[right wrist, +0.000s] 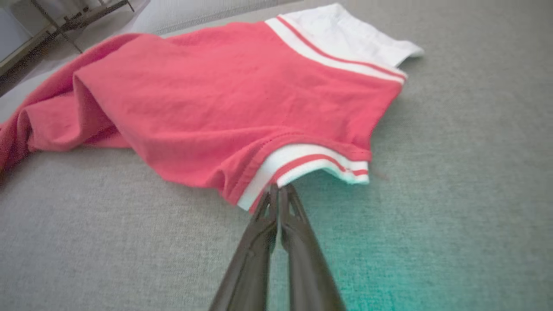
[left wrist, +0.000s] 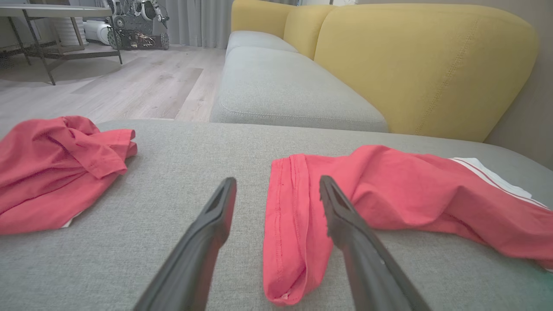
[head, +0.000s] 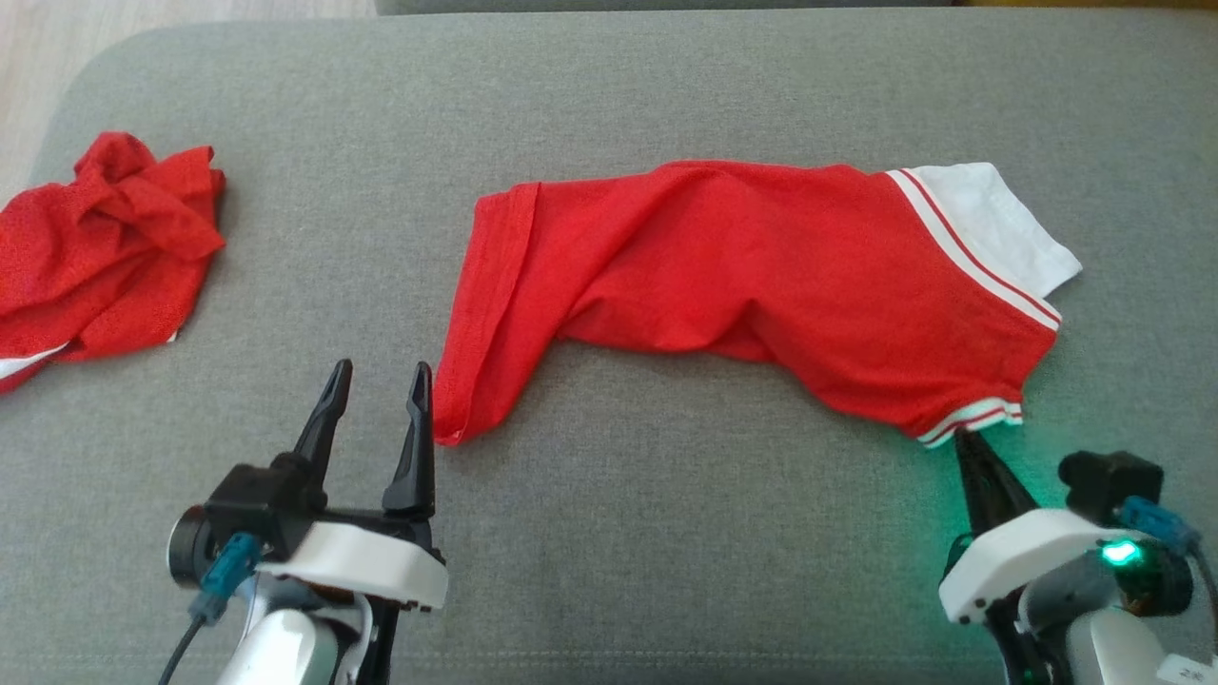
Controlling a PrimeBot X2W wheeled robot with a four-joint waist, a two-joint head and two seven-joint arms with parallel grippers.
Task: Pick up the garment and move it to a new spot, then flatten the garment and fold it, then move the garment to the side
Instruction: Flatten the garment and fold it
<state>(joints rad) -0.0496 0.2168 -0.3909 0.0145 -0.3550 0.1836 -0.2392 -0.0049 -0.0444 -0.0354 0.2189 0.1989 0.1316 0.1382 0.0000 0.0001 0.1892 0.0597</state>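
Right wrist view: right gripper (right wrist: 278,188) clenched on shirt (right wrist: 224,99) cuff (right wrist: 311,162) well back from cushion (head: 666,533) front edge; left gripper (head: 381,373), spread, should pinch hem corner (head: 457,430) before both lift.

Big grey soft cushion (head: 666,533) in front of me, red shirt (head: 742,276) with white stripy edges lying long across its middle, second red cloth (head: 105,247) bunched up on my left side, well apart
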